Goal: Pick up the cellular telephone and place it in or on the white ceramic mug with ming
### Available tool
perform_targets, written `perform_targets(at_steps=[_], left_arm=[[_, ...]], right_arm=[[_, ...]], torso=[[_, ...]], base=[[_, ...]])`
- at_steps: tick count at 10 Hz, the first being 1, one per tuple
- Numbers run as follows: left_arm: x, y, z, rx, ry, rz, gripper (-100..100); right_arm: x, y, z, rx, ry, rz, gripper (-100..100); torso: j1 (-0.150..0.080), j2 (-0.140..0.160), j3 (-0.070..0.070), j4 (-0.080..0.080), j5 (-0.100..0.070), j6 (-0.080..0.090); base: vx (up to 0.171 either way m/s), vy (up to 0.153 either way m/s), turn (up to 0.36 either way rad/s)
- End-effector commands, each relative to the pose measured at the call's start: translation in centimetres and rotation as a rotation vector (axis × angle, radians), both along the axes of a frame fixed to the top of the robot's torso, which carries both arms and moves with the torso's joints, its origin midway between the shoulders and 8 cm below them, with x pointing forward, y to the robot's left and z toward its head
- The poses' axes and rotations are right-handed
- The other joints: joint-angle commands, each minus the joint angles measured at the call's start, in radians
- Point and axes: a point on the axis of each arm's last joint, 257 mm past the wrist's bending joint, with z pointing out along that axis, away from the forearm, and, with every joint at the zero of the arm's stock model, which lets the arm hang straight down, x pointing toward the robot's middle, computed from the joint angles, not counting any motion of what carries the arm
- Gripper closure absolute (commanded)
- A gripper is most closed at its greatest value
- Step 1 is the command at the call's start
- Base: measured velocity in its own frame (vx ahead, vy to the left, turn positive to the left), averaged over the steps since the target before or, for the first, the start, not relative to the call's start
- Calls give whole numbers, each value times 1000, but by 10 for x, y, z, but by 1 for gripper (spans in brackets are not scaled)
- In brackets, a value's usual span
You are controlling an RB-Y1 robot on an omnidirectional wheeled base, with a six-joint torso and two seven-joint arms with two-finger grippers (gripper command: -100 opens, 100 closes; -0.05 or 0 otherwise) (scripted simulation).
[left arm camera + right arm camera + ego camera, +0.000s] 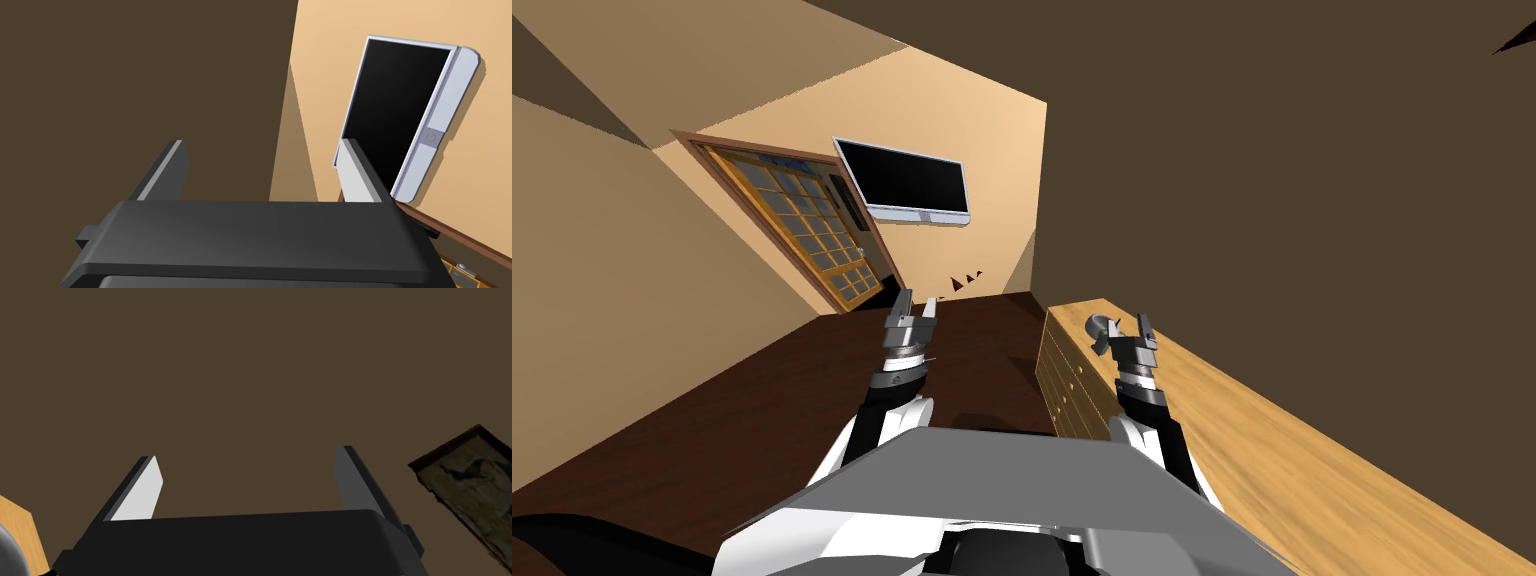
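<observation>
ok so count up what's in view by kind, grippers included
grippers: 2 (left gripper, right gripper)
wall screen: 1
door: 1
chest of drawers: 1
grey mug: 1
framed picture: 1
total: 7
</observation>
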Motion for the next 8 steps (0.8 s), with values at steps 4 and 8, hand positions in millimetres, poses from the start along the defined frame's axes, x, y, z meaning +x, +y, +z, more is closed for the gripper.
perform_targets(at_steps=[4,8], left_arm=[[0,0,0,0,0,0,0],[0,0,0,0,0,0,0]], right_arm=[[19,-24,-28,182,78,81,-100],[30,-40,-48,332,120,136,-100]], torso=[[1,0,0,0,0,0],[-2,-1,0,0,0,0]], base=[[-89,-35,88],[-74,-44,72]])
